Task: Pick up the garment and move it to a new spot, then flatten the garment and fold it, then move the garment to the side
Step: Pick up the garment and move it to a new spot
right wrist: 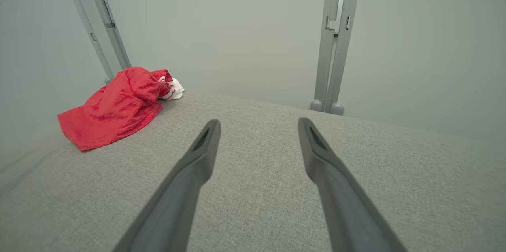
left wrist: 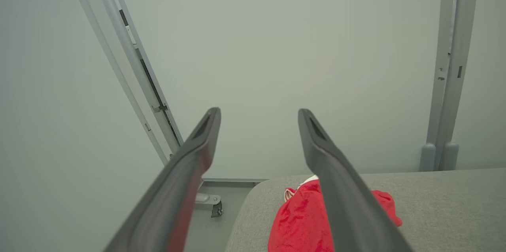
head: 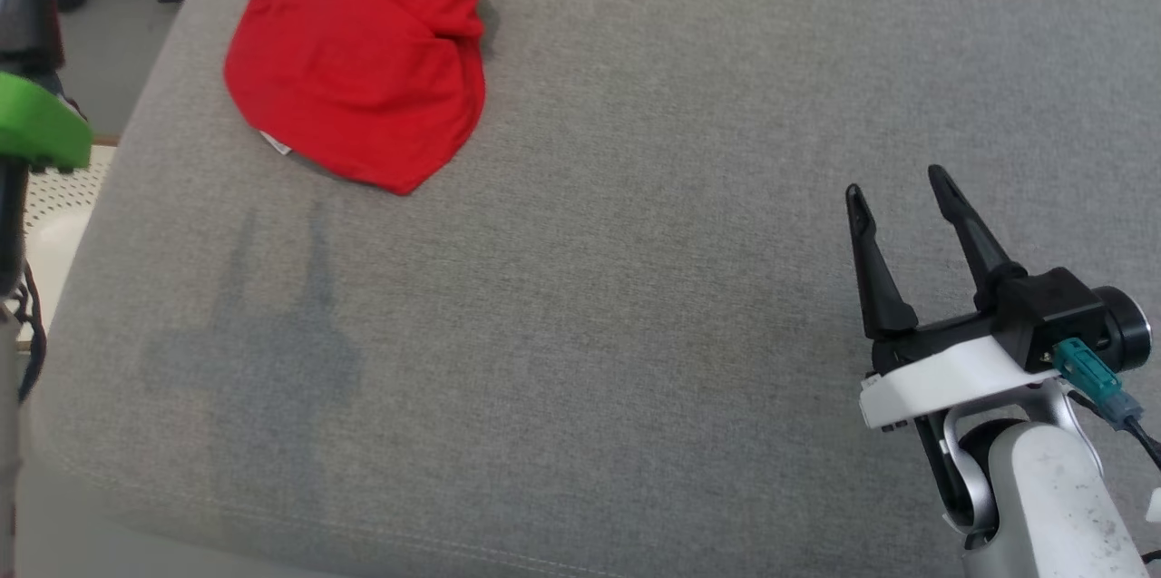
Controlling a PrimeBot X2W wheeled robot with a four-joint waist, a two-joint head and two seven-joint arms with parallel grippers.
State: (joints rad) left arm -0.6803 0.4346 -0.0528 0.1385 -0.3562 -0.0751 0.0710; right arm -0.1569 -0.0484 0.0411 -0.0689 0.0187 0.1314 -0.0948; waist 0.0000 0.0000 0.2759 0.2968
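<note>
The red garment lies crumpled at the far left corner of the grey table, not yet picked up, so the left pincer near it and the right pincer both gape wide, empty.

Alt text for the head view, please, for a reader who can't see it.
A crumpled red garment with white trim lies near the far left corner of a grey fabric surface. The right hand shows at the lower right, open, its two dark fingers apart and well clear of the garment.
</note>
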